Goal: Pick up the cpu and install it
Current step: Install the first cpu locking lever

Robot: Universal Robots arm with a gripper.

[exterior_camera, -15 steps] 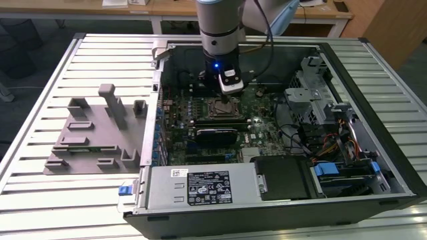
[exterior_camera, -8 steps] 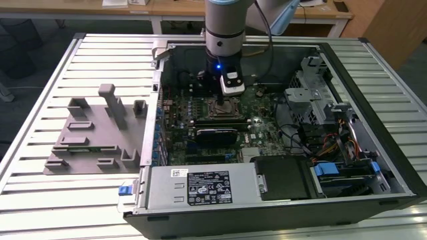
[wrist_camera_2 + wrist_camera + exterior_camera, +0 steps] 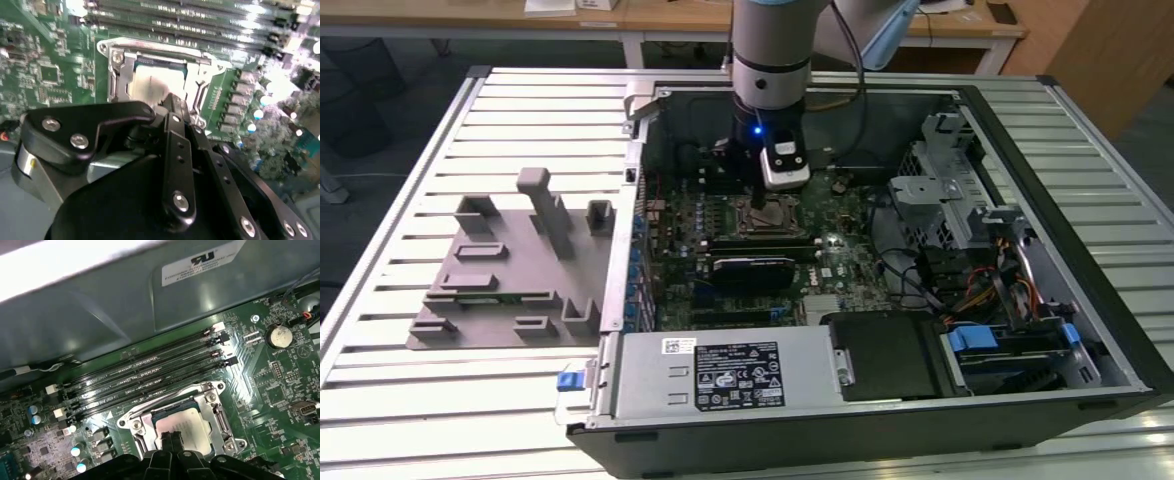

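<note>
The cpu [image 3: 189,426], a square chip with a silvery top plate, lies flat in the motherboard socket [image 3: 221,412], inside the socket's open metal frame. In the second wrist view the cpu [image 3: 149,82] shows just past my black fingers. My gripper [image 3: 170,436] hangs over the near edge of the chip, its two fingers side by side and shut; I cannot tell whether the tips touch the plate. In the exterior view the arm reaches straight down into the open computer case, with the gripper [image 3: 758,203] above the socket.
Several long memory slots [image 3: 150,374] run beside the socket, with the grey case wall [image 3: 100,305] behind them. The power supply [image 3: 720,375] and a drive cage [image 3: 947,190] crowd the case. A grey plastic fixture [image 3: 507,270] stands on the slatted table at the exterior view's left.
</note>
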